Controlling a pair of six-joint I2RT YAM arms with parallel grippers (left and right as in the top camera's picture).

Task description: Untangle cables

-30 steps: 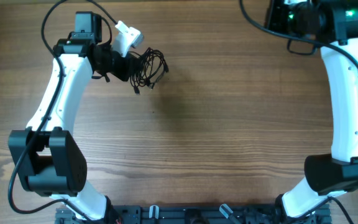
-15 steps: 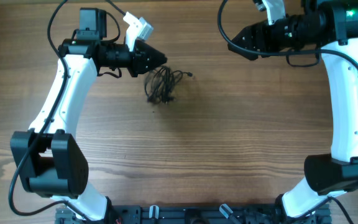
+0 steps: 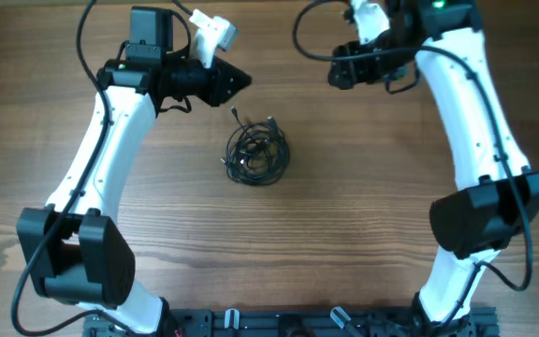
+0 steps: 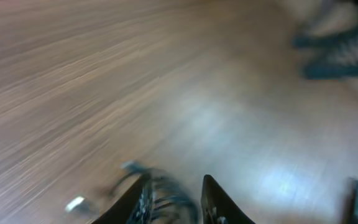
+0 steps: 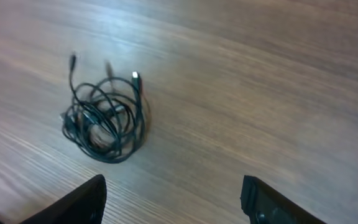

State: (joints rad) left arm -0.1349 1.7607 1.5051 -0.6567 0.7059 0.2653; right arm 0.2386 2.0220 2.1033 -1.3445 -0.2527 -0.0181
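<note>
Cables (image 3: 257,154) lie as one small round coil on the worktop (image 3: 363,234), near the middle and a bit toward the far edge. A few loose ends stick out up top, and we see a pale plug tip (image 5: 135,76) in the right wrist view. Half a second ago the bundle sat higher, just beside the left tool, and looked stretched. Now it is lower, rounder and clear of both tools. A second ago it hung at the left tool.

Left tool (image 3: 237,82) hovers up and left of the coil. Its fingers are a little parted and hold nothing; the left wrist view is blurred. Right tool (image 3: 337,70) has swung in from the far right corner. It sits up and right of the coil, fingers (image 5: 82,202) spread wide and empty.

Worktop is brown wood grain with soft glare in the wrist views. A black base rail (image 3: 279,323) runs along the near edge.
</note>
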